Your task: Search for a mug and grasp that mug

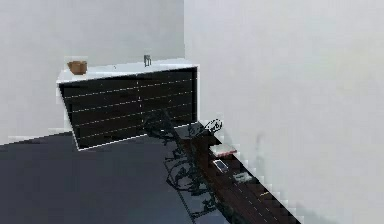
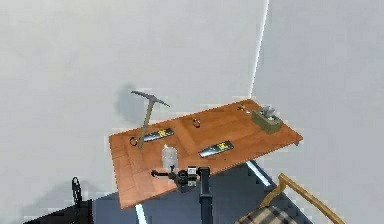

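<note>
In the arm side view my arm's dark bar point(image 2: 205, 200) rises to the near edge of an orange-brown table point(image 2: 230, 125). The gripper point(image 2: 166, 175) sits at that edge. A small pale upright thing point(image 2: 168, 157) stands on the table just beyond the fingers; its shape is too small to name. I cannot tell whether the gripper holds anything. In the forward view a small grey upright thing point(image 1: 147, 60) stands on a dark dresser's white top point(image 1: 130, 70).
On the table are a pickaxe point(image 2: 150, 105), two flat dark items point(image 2: 153, 136) point(image 2: 217, 150) and a greenish box point(image 2: 268, 120). A wooden chair point(image 2: 300, 200) is at the bottom right. A brown bowl point(image 1: 77, 67) sits on the dresser. A dark low table point(image 1: 235, 180) lines the right wall.
</note>
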Controlling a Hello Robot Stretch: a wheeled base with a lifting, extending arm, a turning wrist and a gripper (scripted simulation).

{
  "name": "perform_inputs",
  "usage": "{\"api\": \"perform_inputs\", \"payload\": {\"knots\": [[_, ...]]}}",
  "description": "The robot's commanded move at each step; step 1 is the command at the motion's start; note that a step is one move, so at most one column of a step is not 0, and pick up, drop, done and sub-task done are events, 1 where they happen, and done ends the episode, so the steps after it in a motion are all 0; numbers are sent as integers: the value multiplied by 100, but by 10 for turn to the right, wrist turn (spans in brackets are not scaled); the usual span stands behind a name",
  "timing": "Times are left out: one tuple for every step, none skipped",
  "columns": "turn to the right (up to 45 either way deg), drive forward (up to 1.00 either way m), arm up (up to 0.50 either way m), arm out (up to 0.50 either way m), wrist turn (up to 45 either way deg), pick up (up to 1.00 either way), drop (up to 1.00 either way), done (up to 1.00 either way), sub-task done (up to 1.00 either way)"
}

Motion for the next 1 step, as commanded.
{"api": "perform_inputs", "payload": {"knots": [[0,0,10,0,0,0,0,0,0]]}}
